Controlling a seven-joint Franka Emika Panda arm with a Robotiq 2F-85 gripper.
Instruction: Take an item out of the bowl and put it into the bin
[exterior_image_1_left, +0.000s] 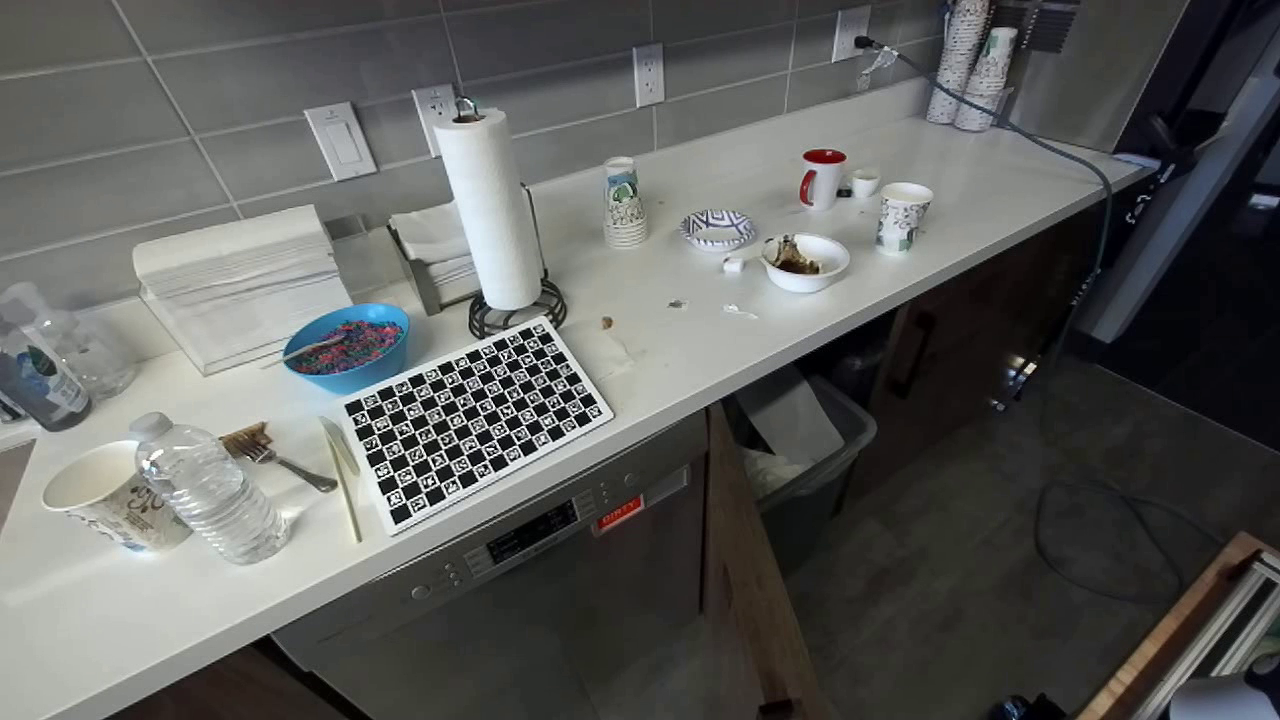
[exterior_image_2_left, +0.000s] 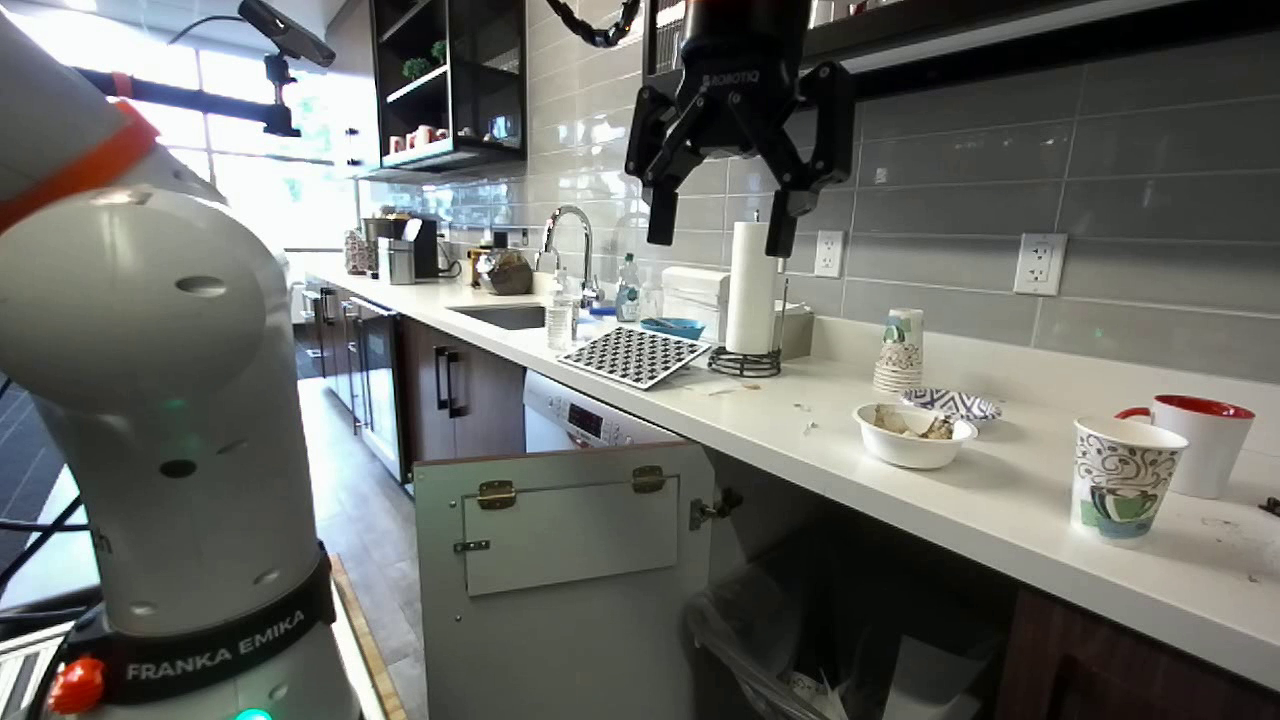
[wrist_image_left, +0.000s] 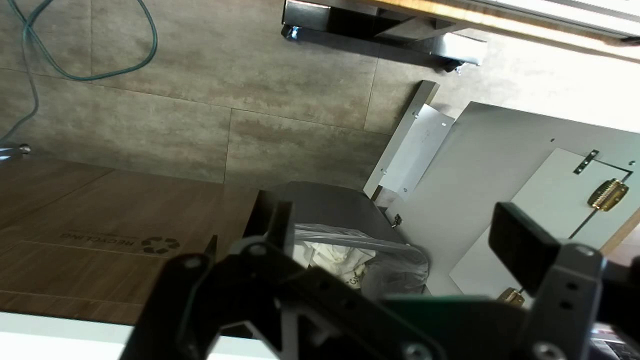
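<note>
Fingers wide apart in open air, counter edge and lined bin below

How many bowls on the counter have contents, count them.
2: the blue bowl by the checkered board, the white bowl near the patterned dish. Others may be hidden.

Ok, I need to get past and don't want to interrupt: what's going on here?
A robot arm appears to have the job of moving something from the small white bowl to the lined bin below the counter. Right now its fingers are spread in midair, with nothing between them. The bowl sits on the counter with brown contents inside. Whether any of it has reached the bin, I can't tell.
</note>
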